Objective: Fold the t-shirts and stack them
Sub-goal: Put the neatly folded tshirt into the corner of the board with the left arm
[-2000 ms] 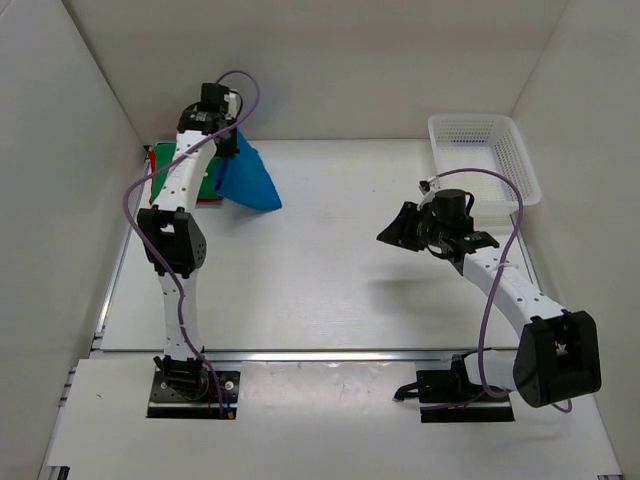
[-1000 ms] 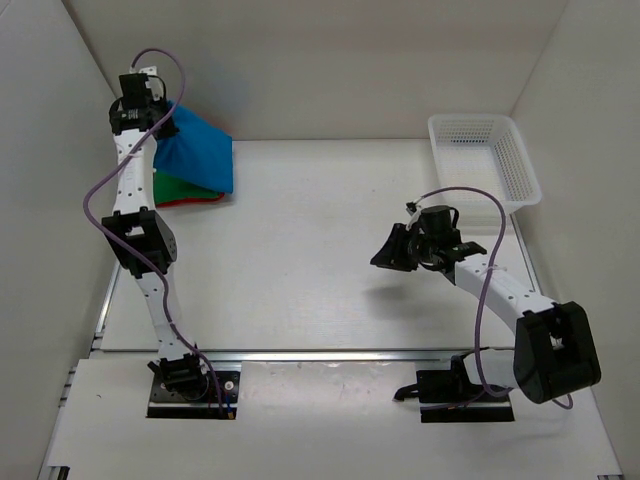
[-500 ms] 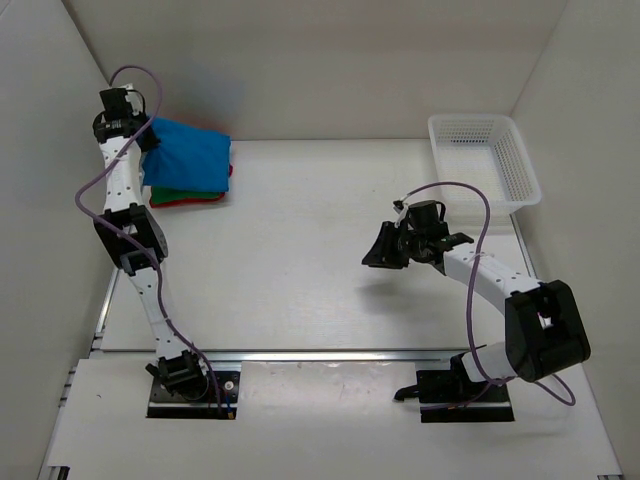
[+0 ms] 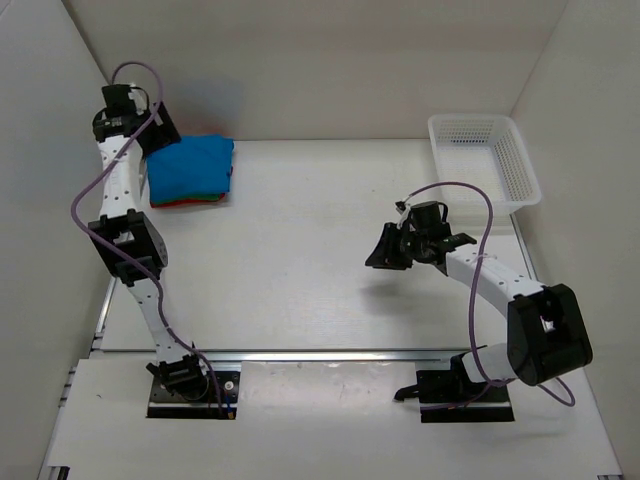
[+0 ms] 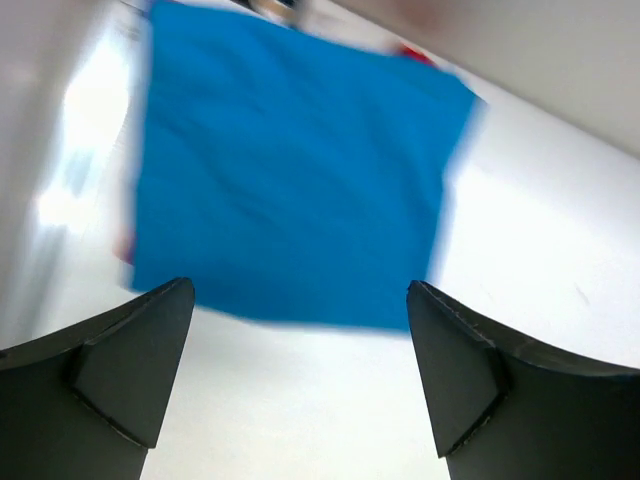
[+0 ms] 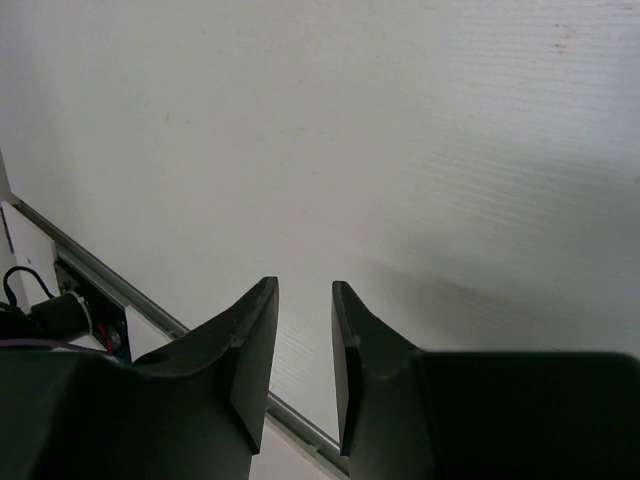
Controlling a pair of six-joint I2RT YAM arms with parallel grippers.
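**Blue shirt tops the pile, both end effectors empty**

Our left end effector (image 5: 300, 372) stands wide, its two dark fingers (image 5: 130, 365) far apart with nothing between them. It hangs over the far left corner of the blue t-shirt (image 5: 290, 180) without touching the cloth. In the left wrist view the shirt lies flat as a neat rectangle, blurred at its borders, and a sliver of the red t-shirt (image 5: 418, 55) peeks out at its far corner. From the top camera we see the blue shirt on top of the pile at the far left corner of the tabletop (image 4: 300, 250), with the red edge showing along its near side. The left arm reaches up tall along the left wall to that corner.

Our right end effector (image 6: 304, 335) is narrow, with only a slim gap between its fingers, and it holds nothing. It hovers above the bare tabletop right of centre, well apart from the shirts. Beyond it, the white mesh basket (image 4: 440, 122) sits at the far right corner.
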